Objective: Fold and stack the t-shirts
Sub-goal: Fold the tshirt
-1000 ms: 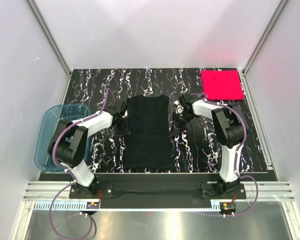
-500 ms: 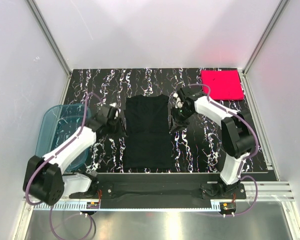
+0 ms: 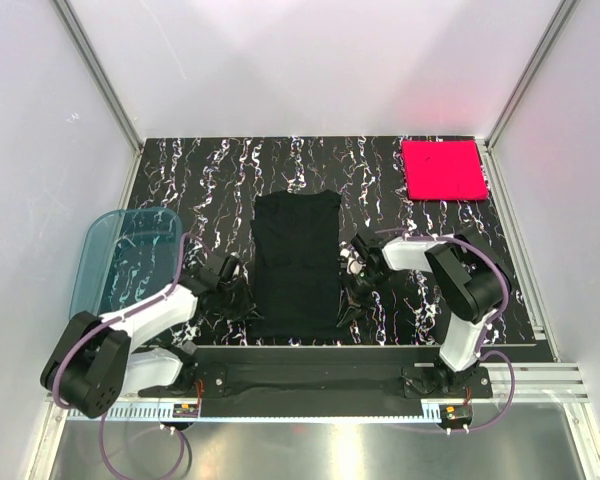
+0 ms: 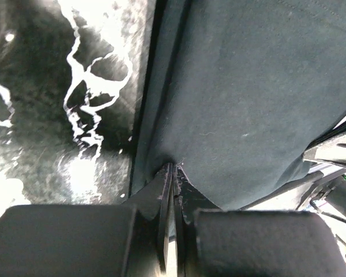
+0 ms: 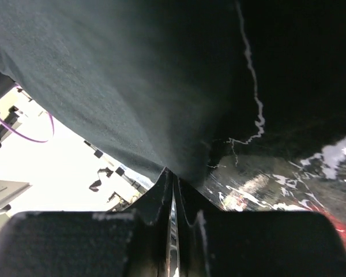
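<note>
Two tools grip the black shirt, which lies flat on the bench. The left tool is clenched on its near left corner and the right tool on its near right corner. I think the shirt is being pulled straight. Next, both should pull the near edge towards the robot and then let go. The pink shirt lies well apart, past the black shirt's far right corner.

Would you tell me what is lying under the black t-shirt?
Only the black marbled table shows around the black t-shirt, which lies on it; whatever its cloth covers cannot be seen.
</note>
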Controlling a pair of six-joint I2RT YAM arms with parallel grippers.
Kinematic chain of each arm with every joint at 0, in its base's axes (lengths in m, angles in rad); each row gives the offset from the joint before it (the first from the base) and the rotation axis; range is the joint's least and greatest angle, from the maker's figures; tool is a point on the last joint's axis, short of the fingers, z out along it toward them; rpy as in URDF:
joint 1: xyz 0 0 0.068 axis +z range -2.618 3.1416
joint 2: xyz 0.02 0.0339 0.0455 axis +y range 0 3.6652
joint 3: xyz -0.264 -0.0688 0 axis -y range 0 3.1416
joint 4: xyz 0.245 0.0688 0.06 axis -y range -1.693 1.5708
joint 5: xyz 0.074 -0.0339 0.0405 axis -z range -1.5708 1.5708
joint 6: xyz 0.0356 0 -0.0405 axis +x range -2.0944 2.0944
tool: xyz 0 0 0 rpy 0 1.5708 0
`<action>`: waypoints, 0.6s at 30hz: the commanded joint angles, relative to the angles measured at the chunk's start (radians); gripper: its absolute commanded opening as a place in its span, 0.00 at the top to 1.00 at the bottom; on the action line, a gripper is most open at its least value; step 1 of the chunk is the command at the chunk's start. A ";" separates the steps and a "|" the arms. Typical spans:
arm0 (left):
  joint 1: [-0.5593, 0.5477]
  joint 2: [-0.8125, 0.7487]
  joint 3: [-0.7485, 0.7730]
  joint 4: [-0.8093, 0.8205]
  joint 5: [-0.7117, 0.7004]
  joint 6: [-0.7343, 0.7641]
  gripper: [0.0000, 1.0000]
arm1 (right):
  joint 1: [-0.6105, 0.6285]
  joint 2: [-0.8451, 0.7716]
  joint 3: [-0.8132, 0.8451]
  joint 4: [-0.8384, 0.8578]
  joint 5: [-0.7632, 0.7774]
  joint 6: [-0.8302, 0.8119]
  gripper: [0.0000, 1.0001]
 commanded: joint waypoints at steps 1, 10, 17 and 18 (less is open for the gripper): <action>-0.003 -0.035 -0.031 -0.122 -0.099 0.016 0.94 | -0.014 -0.022 -0.057 0.013 0.075 0.022 0.91; -0.028 -0.173 0.069 -0.360 -0.215 -0.025 0.96 | -0.014 -0.127 -0.015 -0.139 0.263 0.002 0.92; -0.097 -0.247 0.143 -0.162 -0.026 -0.056 0.96 | 0.011 -0.224 0.080 -0.194 0.137 0.022 0.90; -0.104 -0.237 0.125 -0.083 0.026 -0.109 0.95 | 0.029 -0.216 0.085 -0.184 0.060 0.028 0.90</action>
